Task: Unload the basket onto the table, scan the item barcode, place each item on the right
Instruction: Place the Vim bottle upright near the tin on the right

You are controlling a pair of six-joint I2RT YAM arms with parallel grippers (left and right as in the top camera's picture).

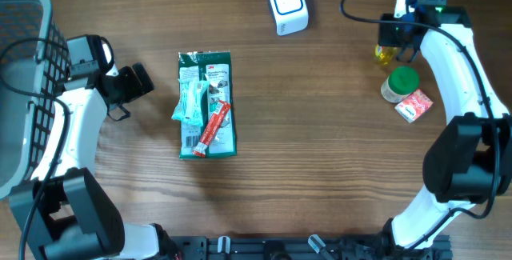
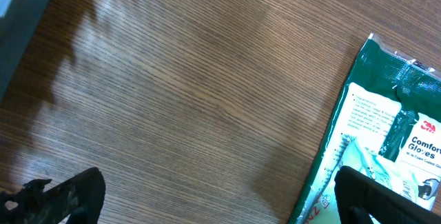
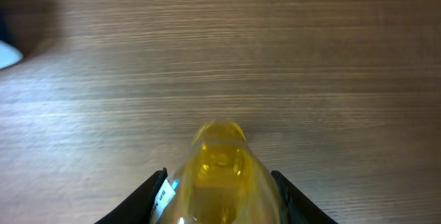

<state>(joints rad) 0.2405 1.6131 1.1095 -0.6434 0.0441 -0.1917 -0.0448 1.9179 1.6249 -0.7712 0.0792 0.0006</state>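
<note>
At the far right of the table (image 1: pixel 320 156), the right gripper (image 3: pixel 220 207) pinches a yellow bottle (image 3: pixel 219 172), w/ one black finger (image 3: pixel 155 200) pressed on each side. Bottle is clear plastic, smooth & rounded, w/ yellow liquid showing through. A bit of printed label peeks out by the finger on the left of the wrist view. Its rounded end points away from the wrist cam, over bare wood. From overhead the bottle sits under the gripper near the table's back edge. It's to the right of a white scanner (image 1: pixel 287 6) & well apart from it. Scanner is a glossy rounded box w/ a blue-ringed face.

Near the bottle, on the side toward the front edge, is a small jar (image 1: pixel 399 84) w/ a round green lid. Just beside that lies a flat red box (image 1: pixel 414 106), tilted.

Mid-table lies a green glove pack (image 1: pixel 206 104): flat, rectangular, shiny film, white label. On top are a pale teal packet (image 1: pixel 190 104) & a thin red stick pack (image 1: pixel 214 126), lying diagonal.

Left gripper (image 1: pixel 141 81) hovers left of the pack, jaws spread wide, nothing btwn them. Its wrist cam shows both dark fingertips low in frame, w/ the pack's corner by the one on the right. Tabletop is wood-grain w/ fine straight lines, matte w/ soft glare. A basket (image 1: pixel 36 108) of dark wire mesh w/ a grey rim stands at the left edge.
</note>
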